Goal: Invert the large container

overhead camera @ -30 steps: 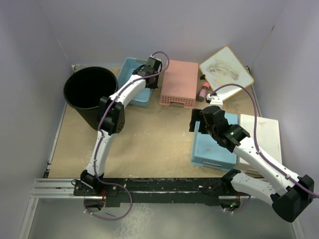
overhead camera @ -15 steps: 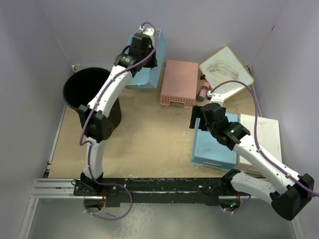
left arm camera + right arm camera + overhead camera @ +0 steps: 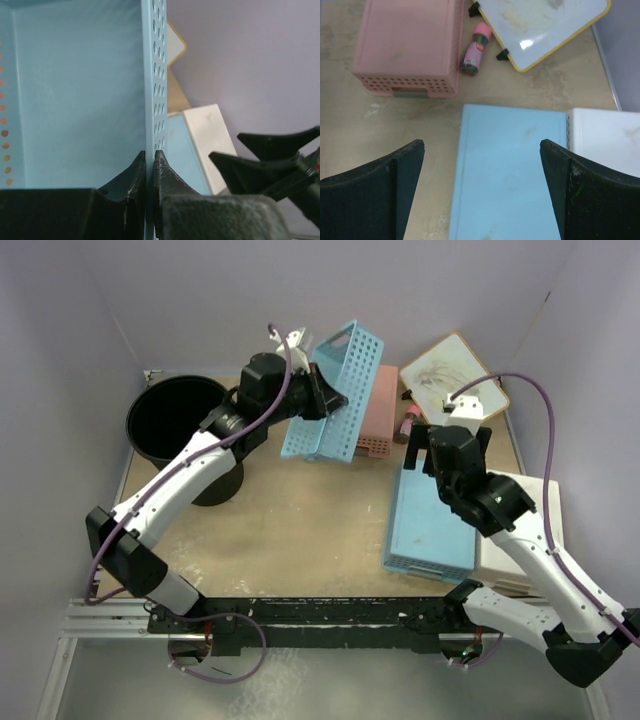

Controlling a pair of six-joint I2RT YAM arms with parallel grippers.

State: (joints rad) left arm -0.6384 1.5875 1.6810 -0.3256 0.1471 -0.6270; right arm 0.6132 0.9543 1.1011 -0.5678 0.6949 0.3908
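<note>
Above the far surface (image 3: 300,520), my left pincer (image 3: 150,154) has raised the clamped light-blue basket (image 3: 355,390); right pincer (image 3: 481,145) gapes; large container (image 3: 170,420) remains upright.

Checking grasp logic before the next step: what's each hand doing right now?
Left hand: closed on the wall of the light-blue basket, held tilted in the air.
Right hand: open, holding nothing.

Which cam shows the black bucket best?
Top external: the black bucket stands upright at the far left with its mouth open. The left arm crosses in front of its right side. Neither wrist view shows it.
</note>
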